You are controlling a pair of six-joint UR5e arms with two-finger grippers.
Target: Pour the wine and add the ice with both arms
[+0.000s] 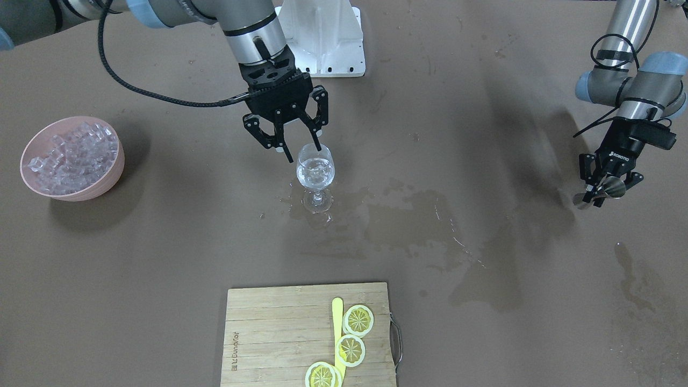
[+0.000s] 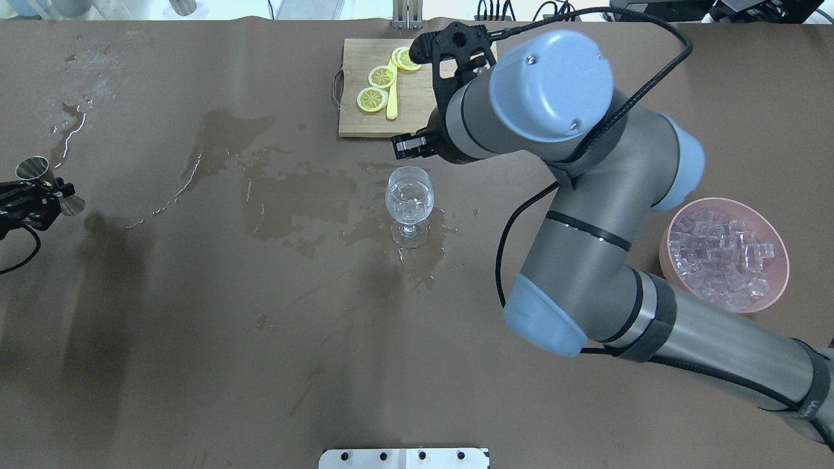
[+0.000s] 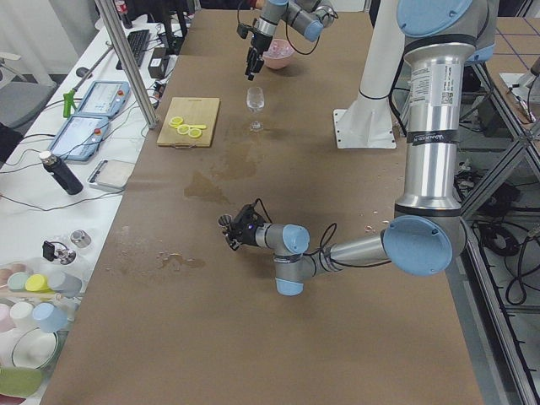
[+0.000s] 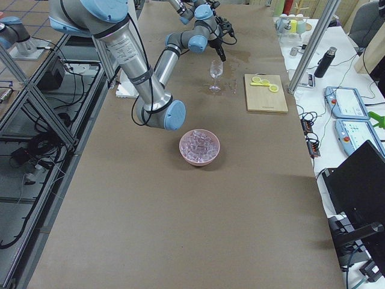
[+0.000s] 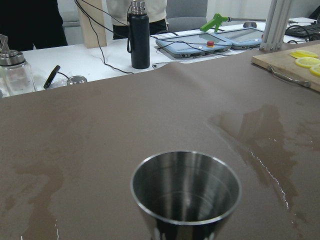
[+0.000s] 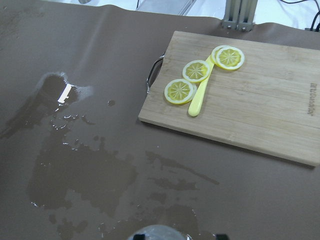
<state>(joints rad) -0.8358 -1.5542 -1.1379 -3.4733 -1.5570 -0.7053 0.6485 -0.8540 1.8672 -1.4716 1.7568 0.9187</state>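
Note:
A wine glass [image 1: 315, 173] stands mid-table on a wet patch and holds clear ice cubes [image 2: 408, 195]; the wine among them I cannot make out apart from the ice. My right gripper [image 1: 303, 152] hangs open just above the glass rim, on its operators' side, with nothing between its fingers. The glass rim [image 6: 157, 233] shows at the bottom edge of the right wrist view. Far to the side, my left gripper [image 1: 601, 189] is shut on a steel jigger [image 2: 47, 185], held low over the table. The jigger's cup [image 5: 186, 189] looks empty.
A pink bowl [image 1: 116, 172] heaped with ice [image 2: 720, 253] sits on the robot's right. A wooden cutting board [image 1: 269, 344] with lemon slices [image 1: 357, 320] and a yellow knife lies at the operators' edge. Wet patches [image 1: 408, 215] spread around the glass. The white base block [image 1: 328, 37] is behind it.

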